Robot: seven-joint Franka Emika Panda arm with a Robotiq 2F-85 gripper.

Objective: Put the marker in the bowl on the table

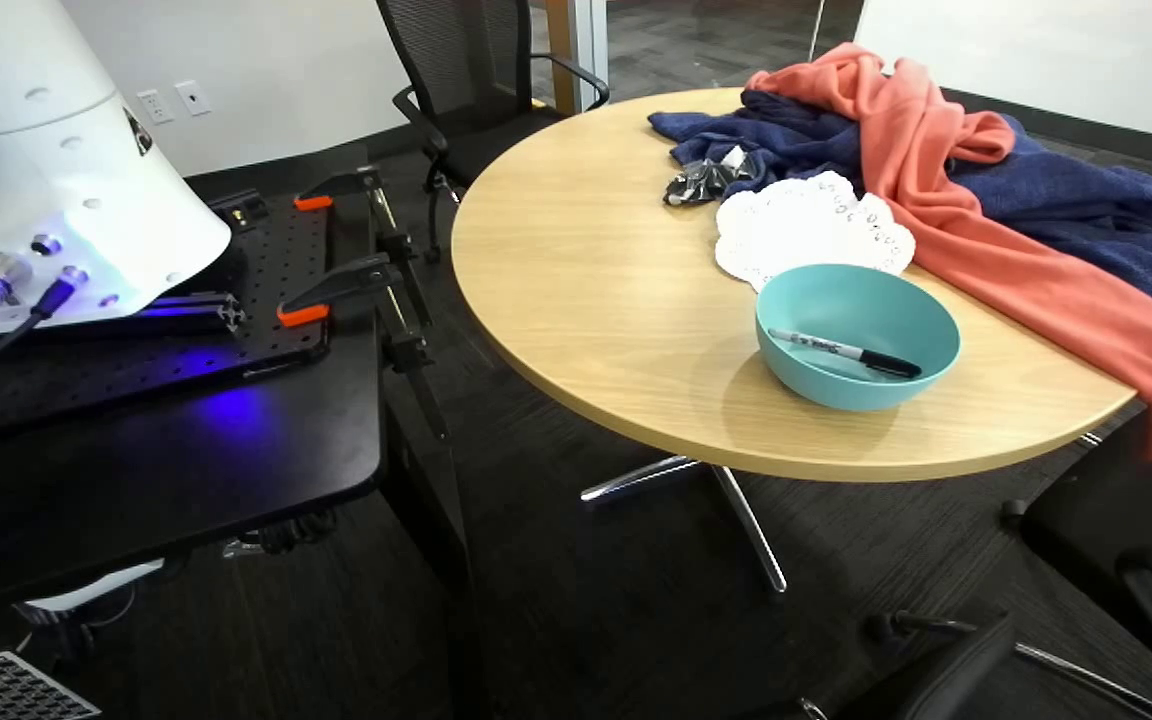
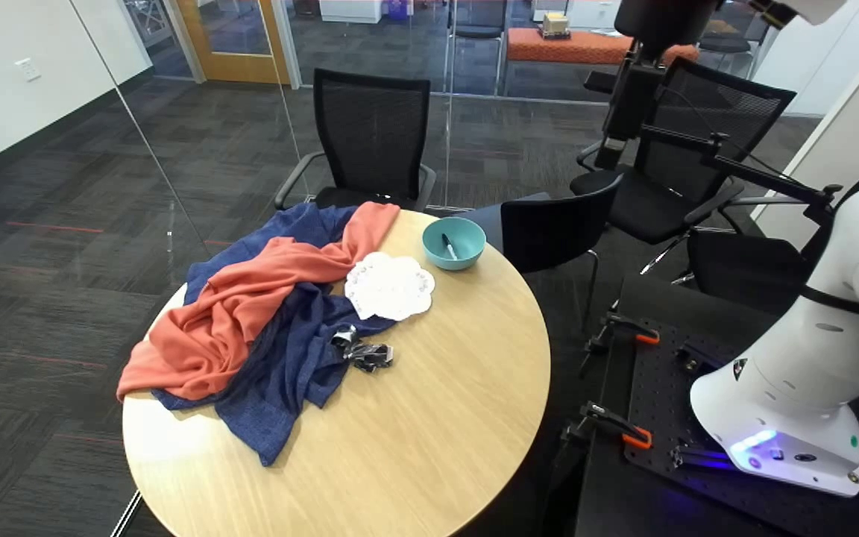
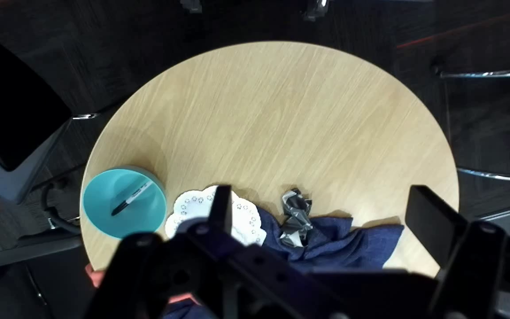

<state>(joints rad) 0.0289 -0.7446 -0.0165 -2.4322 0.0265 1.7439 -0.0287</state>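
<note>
Wrist view: the jaws stand wide apart, and between them shows the round, wood-topped counter [image 3: 281, 110]. A crumpled black plastic packet [image 3: 297, 217] appears in that gap, lying partly on bare wood and partly on a navy cloth [image 3: 352, 241]. One of the jaws crosses in front of a scalloped white doily [image 3: 199, 203]. Just beside the doily, near the counter's edge, the teal bowl [image 3: 135, 221] sits upright, and inside it lies the black-capped marker [image 3: 132, 198], well apart from the jaws.

Its long axis runs diagonally in this view: cap toward the lower left, the white barrel's end toward the upper right, close to the bowl's wall. In an exterior view the marker [image 1: 846, 352] slants gently, cap to the right and a little lower, dark lettering along the barrel. In an exterior view the marker [image 2: 450, 247] runs steeply, cap uppermost in the picture. It lies within the bowl's rim in both exterior views.

Farther out, a coral cloth [image 1: 1016, 275] lies across the navy one, an end drooping over the counter's edge. A black mesh-backed chair [image 2: 373, 134] stands near the counter. The arm's white base [image 2: 780, 418] is on a black platform [image 1: 296, 430] beside it.
</note>
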